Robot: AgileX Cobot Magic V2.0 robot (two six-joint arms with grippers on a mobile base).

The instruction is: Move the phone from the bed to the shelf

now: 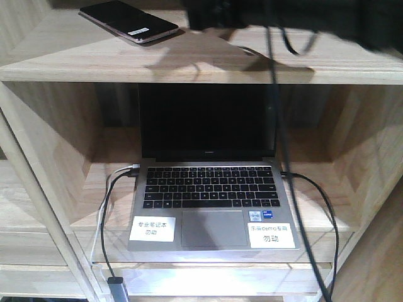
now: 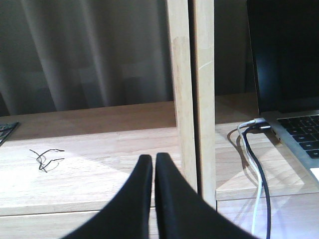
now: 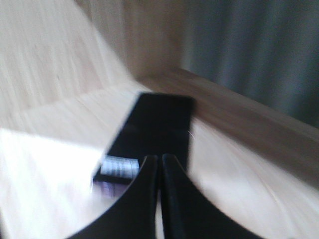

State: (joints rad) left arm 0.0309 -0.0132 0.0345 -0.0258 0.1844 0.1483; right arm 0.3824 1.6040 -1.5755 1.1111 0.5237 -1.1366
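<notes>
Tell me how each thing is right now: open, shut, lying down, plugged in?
phone: lying flat on the shelf's upper board, not gripped.
laptop: lid open, screen dark, cables plugged into both sides.
left gripper: shut, holding nothing.
right gripper: shut, holding nothing, just to the right of the phone.

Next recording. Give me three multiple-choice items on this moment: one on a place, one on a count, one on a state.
1. Where does the phone lie?
A. on the laptop keyboard
B. on the shelf board above the laptop
C. on the floor

2. How many white labels sit on the laptop's palm rest?
A. none
B. two
C. four

3. How is the left hand?
A. shut, empty
B. wide open
C. holding a cable

Answers: B, the phone rests on the upper board; B, one label on each side of the touchpad; A, the fingers meet with nothing between.
</notes>
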